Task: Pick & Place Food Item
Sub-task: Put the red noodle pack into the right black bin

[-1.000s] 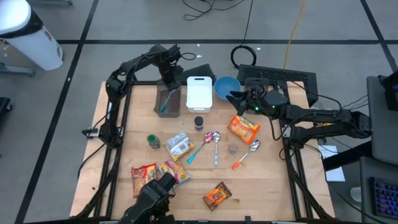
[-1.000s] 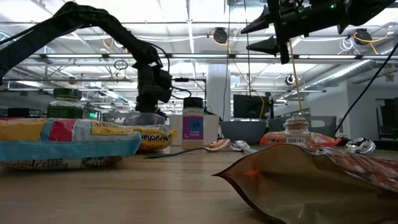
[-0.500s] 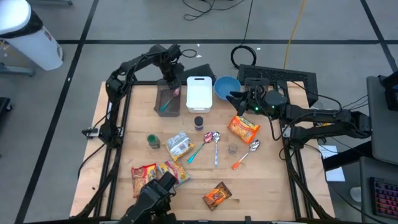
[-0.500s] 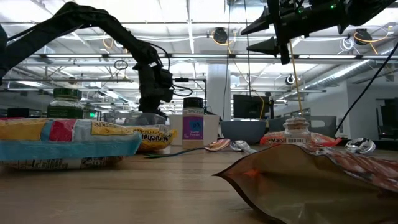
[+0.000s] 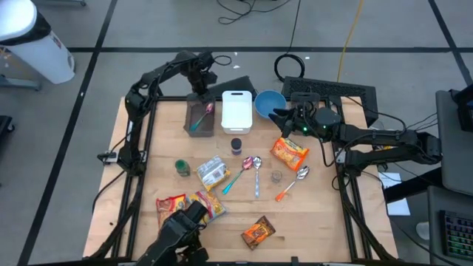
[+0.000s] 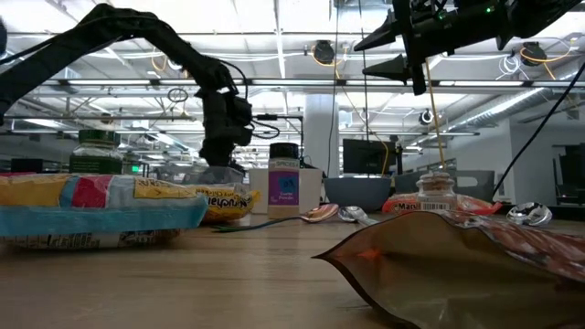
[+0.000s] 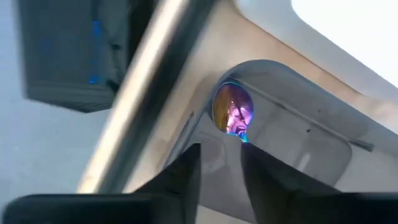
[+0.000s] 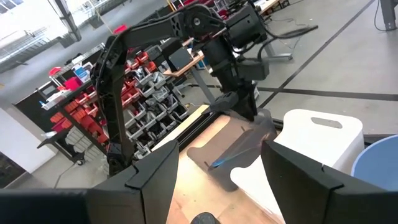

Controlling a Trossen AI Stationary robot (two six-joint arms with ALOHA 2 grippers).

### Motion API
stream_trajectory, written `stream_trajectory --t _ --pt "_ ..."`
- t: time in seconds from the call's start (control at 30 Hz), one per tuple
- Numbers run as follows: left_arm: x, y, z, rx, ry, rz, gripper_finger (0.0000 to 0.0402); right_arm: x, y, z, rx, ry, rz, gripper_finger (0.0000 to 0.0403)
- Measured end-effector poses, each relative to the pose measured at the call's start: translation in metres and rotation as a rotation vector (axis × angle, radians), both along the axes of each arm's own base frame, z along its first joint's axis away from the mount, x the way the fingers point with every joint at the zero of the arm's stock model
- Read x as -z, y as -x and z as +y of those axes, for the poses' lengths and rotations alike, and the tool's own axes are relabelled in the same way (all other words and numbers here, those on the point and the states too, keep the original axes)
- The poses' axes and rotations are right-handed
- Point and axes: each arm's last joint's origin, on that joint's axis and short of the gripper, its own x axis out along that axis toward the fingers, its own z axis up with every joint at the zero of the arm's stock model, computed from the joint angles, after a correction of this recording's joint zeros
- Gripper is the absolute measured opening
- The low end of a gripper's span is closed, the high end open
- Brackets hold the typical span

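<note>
The left gripper (image 5: 201, 90) is hovering, jaws parted, over the clear bin (image 5: 199, 120) holding a stiff, slippery spoon (image 7: 232, 112), best pinched mid-handle, while the right gripper (image 5: 275, 118) is waiting open.

overhead at an angle, low level, two wrist close-ups

A white container stands beside a blue bowl (image 5: 268, 103).

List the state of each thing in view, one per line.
left pincer: open, above the clear bin
right pincer: open, empty, raised beside the blue bowl
clear bin: holds a spoon
spoon: lying in the bin, released
blue bowl: upright
white container: open
</note>
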Motion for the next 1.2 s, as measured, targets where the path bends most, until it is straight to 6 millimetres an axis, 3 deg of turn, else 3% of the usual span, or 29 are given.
stream_trajectory --t 0.27,0.63,1.0,1.2 --pt "-0.031 -0.005 0.009 -0.045 -0.105 -0.042 0.0217 0.000 0.000 0.000 -0.001 0.000 -0.001 0.0224" --pt "-0.103 -0.012 -0.001 -0.036 0.003 -0.398 0.0228 -0.001 0.000 0.000 -0.023 0.008 -0.004 0.0224" --pt "-0.193 0.021 -0.056 0.039 -0.084 -0.606 0.0228 -0.010 0.000 0.000 -0.017 0.059 -0.085 0.0224" --pt "-0.223 0.049 -0.094 0.045 -0.111 -0.629 0.0228 -0.010 0.000 0.000 -0.017 0.062 -0.090 0.0224"
